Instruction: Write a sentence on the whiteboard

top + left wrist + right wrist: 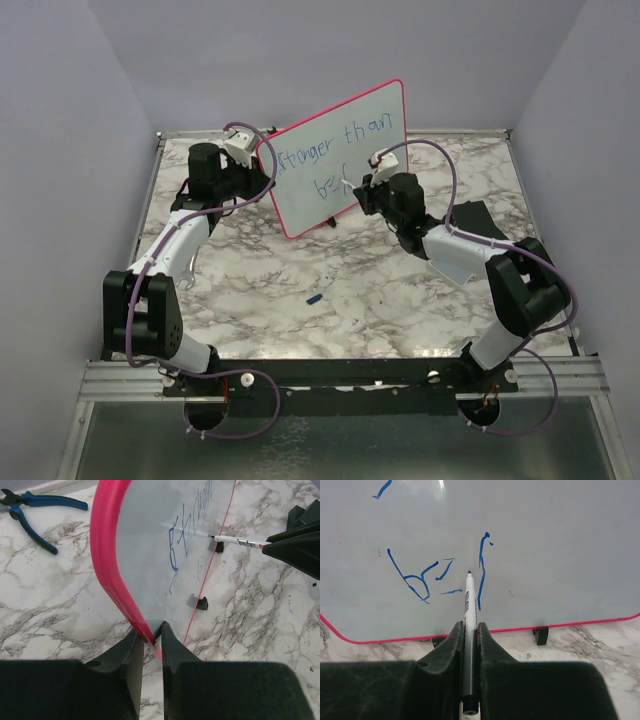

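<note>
Whiteboard (345, 150), likely light, stiff, slick-faced: best pinched at its edge, left jaws closed there, right jaws clamping marker (468, 597).

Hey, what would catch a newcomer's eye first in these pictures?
A pink-framed whiteboard stands angled at the back of the marble table, blue lettering reading "Stronger than" across it. The left fingers pinch its left edge while the right fingers hold a marker to the second row. Blue pliers lie behind the board.
</note>
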